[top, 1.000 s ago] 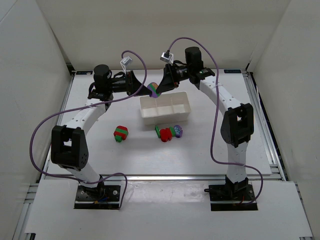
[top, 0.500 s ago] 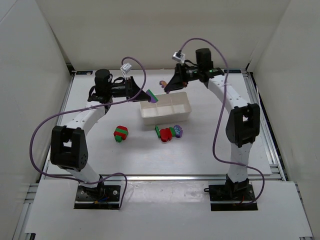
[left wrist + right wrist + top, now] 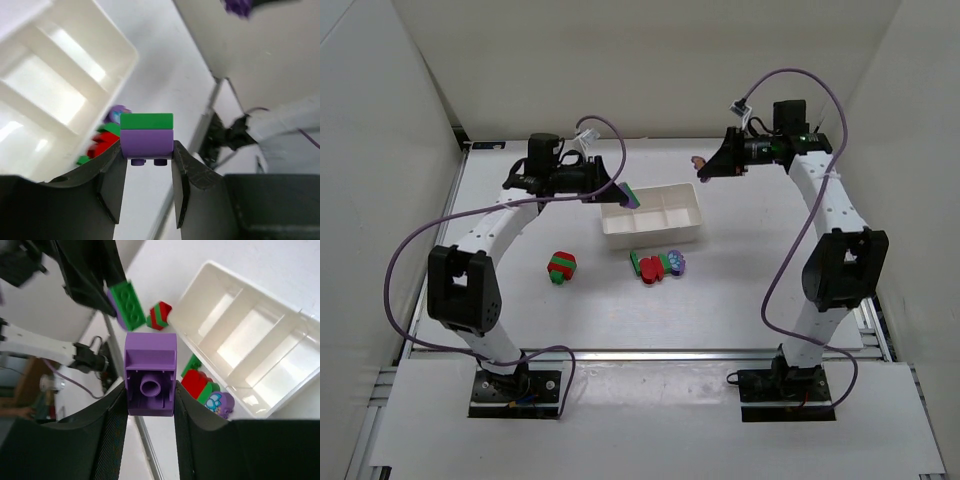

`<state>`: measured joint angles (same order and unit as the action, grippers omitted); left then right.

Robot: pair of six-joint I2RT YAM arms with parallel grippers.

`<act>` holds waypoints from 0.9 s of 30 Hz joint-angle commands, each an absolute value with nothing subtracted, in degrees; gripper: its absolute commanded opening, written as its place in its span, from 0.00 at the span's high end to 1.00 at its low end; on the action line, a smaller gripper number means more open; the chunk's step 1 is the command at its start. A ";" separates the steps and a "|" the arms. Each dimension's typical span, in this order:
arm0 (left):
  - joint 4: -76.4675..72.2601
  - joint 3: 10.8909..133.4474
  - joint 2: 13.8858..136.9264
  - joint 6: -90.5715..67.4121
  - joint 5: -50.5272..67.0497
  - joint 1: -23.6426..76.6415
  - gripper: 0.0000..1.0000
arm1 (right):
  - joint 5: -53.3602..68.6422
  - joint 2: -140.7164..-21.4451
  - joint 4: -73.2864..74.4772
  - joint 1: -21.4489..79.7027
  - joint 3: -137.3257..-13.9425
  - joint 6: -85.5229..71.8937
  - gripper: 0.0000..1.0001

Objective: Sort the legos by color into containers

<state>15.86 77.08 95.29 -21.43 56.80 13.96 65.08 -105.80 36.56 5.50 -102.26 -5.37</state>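
**A:** What is the left gripper (image 3: 148, 152) doing?

**B:** It is clamping a two-brick stack (image 3: 146, 135), green on purple, with both fingers pressing on the purple brick's sides; from above, the stack is hanging in the air at the left end of the white tray (image 3: 650, 238); whether it is over the end compartment or just outside the wall, I cannot tell.

**A:** And the right gripper (image 3: 150, 390)?

**B:** Its jaws are squeezing a single purple brick (image 3: 150, 374), hollow underside facing the wrist camera; in the top view it is being held up beyond the tray's far right corner, apart from the tray and well apart from the left arm's stack.

**A:** Where are the other legos lying?

**B:** They are sitting on the table (image 3: 720, 300) in front of the tray; a red-and-green stack (image 3: 561, 266) is lying alone towards the left; a cluster of green, red and purple pieces (image 3: 657, 265) is lying just beside the tray's near wall; the tray's three compartments are running side by side along its length.
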 commanded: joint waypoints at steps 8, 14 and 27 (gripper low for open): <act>21.36 81.92 92.03 -14.94 35.95 12.31 0.90 | 33.59 -105.45 38.41 21.86 -99.66 -5.00 1.00; 23.03 81.65 89.74 -14.15 33.31 8.10 0.90 | 29.28 -115.74 36.13 25.66 -106.07 -13.18 1.00; 23.55 77.61 86.40 -13.80 35.42 4.83 0.90 | 27.24 -124.89 37.18 25.84 -113.11 -12.84 0.43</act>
<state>23.38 78.17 89.27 -14.39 33.93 4.69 26.63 -124.68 38.04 25.74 -109.08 -13.41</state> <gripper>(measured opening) 0.479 0.506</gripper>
